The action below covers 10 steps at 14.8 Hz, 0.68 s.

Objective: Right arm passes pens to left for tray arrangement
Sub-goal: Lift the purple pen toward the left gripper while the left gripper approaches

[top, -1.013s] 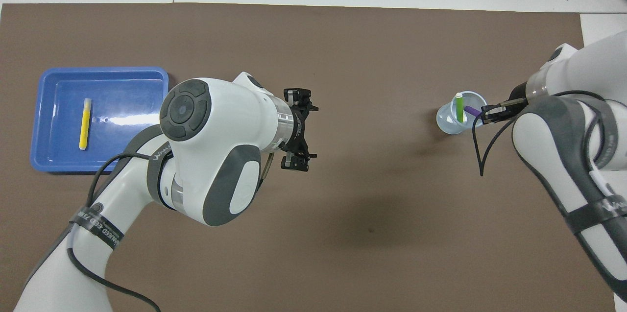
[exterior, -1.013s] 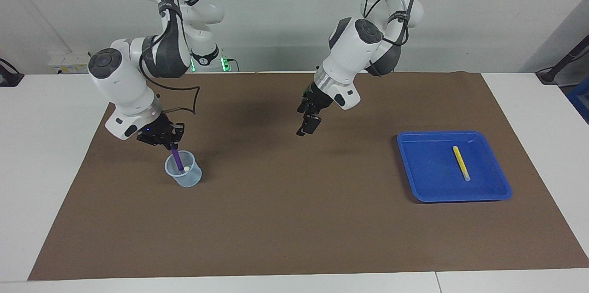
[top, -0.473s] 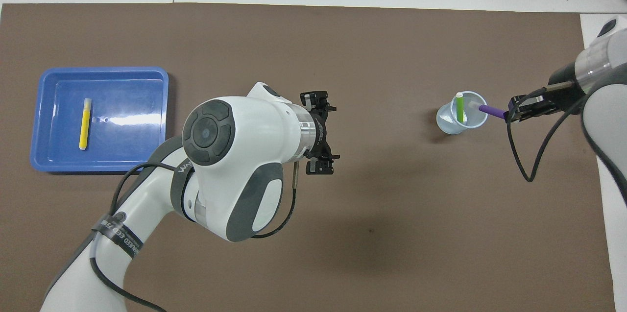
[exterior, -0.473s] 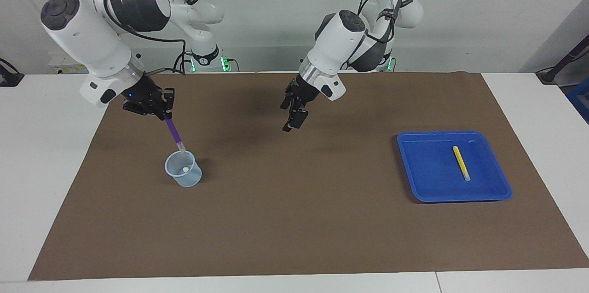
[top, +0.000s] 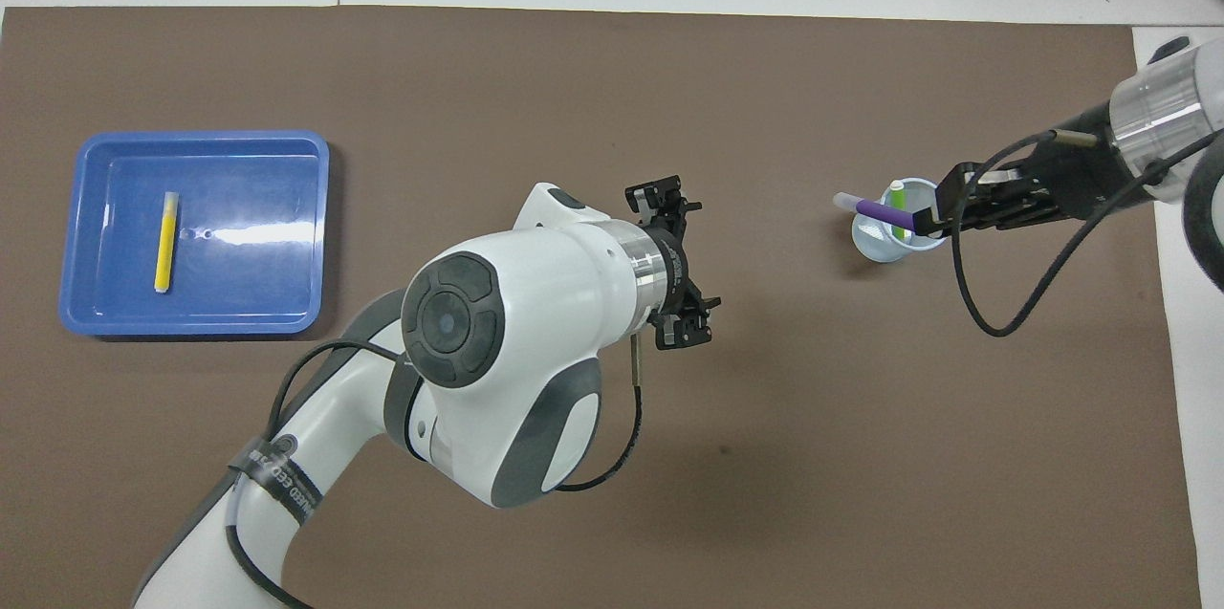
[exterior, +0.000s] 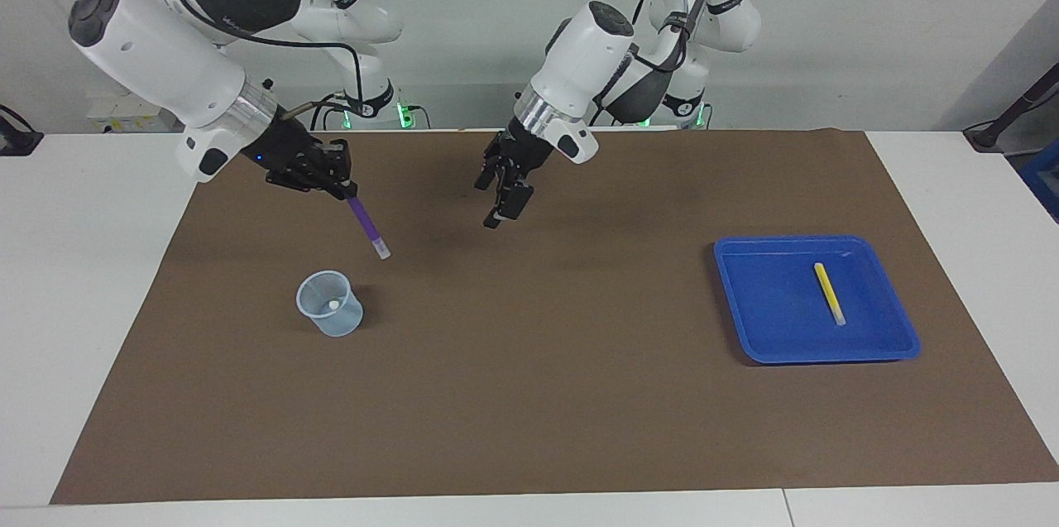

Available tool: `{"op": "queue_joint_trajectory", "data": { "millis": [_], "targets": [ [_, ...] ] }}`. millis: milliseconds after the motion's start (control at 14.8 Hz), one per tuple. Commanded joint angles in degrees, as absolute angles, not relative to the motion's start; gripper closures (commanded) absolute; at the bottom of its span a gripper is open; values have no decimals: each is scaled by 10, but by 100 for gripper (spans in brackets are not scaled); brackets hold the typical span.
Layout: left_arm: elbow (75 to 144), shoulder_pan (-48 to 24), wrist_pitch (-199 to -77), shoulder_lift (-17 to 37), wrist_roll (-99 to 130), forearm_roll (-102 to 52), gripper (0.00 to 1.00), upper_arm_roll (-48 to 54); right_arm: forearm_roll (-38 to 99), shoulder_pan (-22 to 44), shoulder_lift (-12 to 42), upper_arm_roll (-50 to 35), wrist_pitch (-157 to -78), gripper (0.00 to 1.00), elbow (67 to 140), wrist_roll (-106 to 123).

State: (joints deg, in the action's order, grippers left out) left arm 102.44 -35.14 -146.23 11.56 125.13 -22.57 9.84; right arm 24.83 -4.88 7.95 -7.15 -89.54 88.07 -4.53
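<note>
Now the purple pen (exterior: 364, 222) was seen pinched at its upper end by the right gripper (exterior: 341, 181), whose jaws were pressed onto it. A second earlier its tip had stood in the cup (exterior: 330, 313); it had since been lifted clear and swung toward mid-table, tip slanting down. The left gripper (exterior: 501, 194), jaws spread, had been brought closer over the mat (exterior: 529, 395), so a handover was judged imminent. The green pen (top: 899, 211) remained in the cup, probably upright. The yellow pen (exterior: 828, 293) lay in the tray (exterior: 745, 320).
</note>
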Motion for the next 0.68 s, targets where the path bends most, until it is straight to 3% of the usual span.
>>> {"op": "queue_joint_trajectory", "data": {
  "millis": [0, 608],
  "targets": [
    [1005, -373, -1522, 134, 1296, -231, 0, 89, 297, -38, 84, -76, -898, 95, 872, -109],
    [991, -409, -1604, 162, 1316, -211, 2, 88, 300, 7, 80, -76, -957, 95, 889, -166]
  ]
}}
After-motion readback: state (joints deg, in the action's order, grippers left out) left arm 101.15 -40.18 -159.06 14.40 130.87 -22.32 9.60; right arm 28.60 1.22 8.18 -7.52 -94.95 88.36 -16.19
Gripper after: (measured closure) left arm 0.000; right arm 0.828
